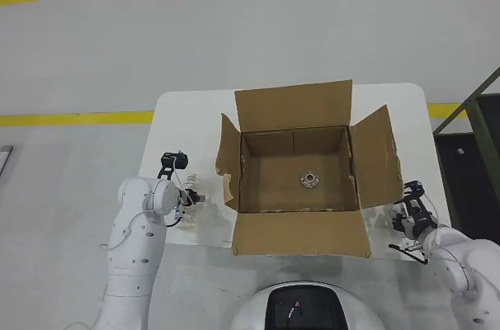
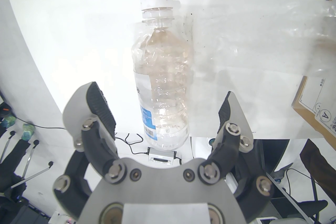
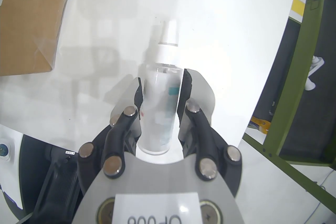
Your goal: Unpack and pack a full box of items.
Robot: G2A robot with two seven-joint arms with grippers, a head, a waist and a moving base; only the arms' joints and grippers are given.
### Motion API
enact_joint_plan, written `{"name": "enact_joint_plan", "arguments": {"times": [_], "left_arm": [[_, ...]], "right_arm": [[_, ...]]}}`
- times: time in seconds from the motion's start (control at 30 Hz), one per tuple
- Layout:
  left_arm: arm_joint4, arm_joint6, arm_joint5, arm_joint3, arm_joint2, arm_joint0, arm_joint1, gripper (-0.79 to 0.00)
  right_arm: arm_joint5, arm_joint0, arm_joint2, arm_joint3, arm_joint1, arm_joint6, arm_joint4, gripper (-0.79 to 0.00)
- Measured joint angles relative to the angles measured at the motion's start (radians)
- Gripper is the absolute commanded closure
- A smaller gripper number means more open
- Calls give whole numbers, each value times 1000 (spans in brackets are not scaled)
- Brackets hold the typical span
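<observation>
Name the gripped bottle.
The white spray bottle, clamped by the right gripper; the clear plastic water bottle is untouched by the open left gripper.

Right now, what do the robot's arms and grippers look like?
The left arm and right arm are smooth white shells. The left gripper and right gripper each have a silver plate, black linkages with round bolts, black pads and a white label.
</observation>
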Motion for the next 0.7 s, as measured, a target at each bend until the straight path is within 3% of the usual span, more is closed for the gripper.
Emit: {"name": "enact_joint_plan", "arguments": {"times": [0.03, 0.13, 0.23, 0.3, 0.37, 0.57, 0.63, 0.7], "left_arm": [[0, 0, 0, 0, 0, 0, 0, -785], [0, 0, 0, 0, 0, 0, 0, -785], [0, 0, 0, 0, 0, 0, 0, -785], [0, 0, 0, 0, 0, 0, 0, -785], [0, 0, 0, 0, 0, 0, 0, -785], [0, 0, 0, 0, 0, 0, 0, -785], [0, 0, 0, 0, 0, 0, 0, -785], [0, 0, 0, 0, 0, 0, 0, -785]], "right_arm": [[0, 1, -1, 1, 1, 2, 1, -533], [2, 2, 1, -6, 3, 7, 4, -557], [7, 0, 9, -30, 5, 12, 10, -643], [18, -2, 22, -61, 6, 7, 22, -570], [46, -3, 50, -120, 6, -3, 52, -391], [127, 21, 154, -351, 10, -45, 113, -139], [141, 44, 171, -400, 11, -66, 116, 0], [160, 67, 171, -434, 12, -91, 120, 0]]}}
